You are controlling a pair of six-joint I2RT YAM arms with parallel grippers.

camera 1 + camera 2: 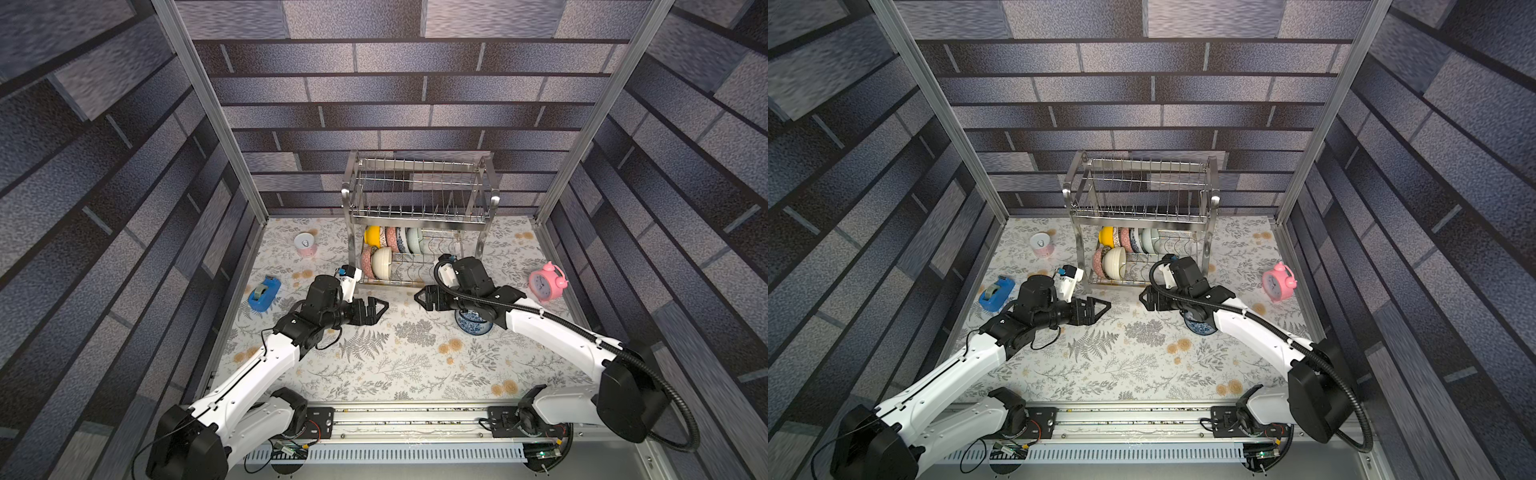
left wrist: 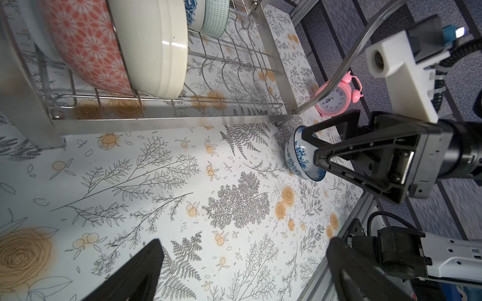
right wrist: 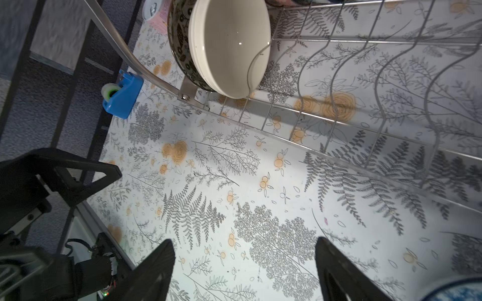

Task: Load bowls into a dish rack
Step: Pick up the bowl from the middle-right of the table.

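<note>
The steel dish rack [image 1: 415,216] [image 1: 1142,216] stands at the back middle. Its lower tier holds several bowls on edge, among them a yellow bowl [image 1: 372,236], a pink patterned bowl [image 2: 86,47] and a cream bowl [image 1: 382,262] [image 2: 156,47] [image 3: 234,47]. A blue-and-white bowl [image 1: 473,326] [image 1: 1200,328] [image 2: 300,161] sits upright on the table, partly hidden under my right arm. My left gripper [image 1: 382,309] [image 2: 245,250] and right gripper [image 1: 417,297] [image 3: 243,247] face each other in front of the rack, above the cloth. Both are open and hold nothing.
A pink-and-white can [image 1: 306,245] stands left of the rack. A blue tape dispenser [image 1: 264,293] [image 3: 122,96] lies further left. A pink alarm clock [image 1: 546,282] [image 2: 336,99] stands at the right edge. The rack's upper tier holds no bowls.
</note>
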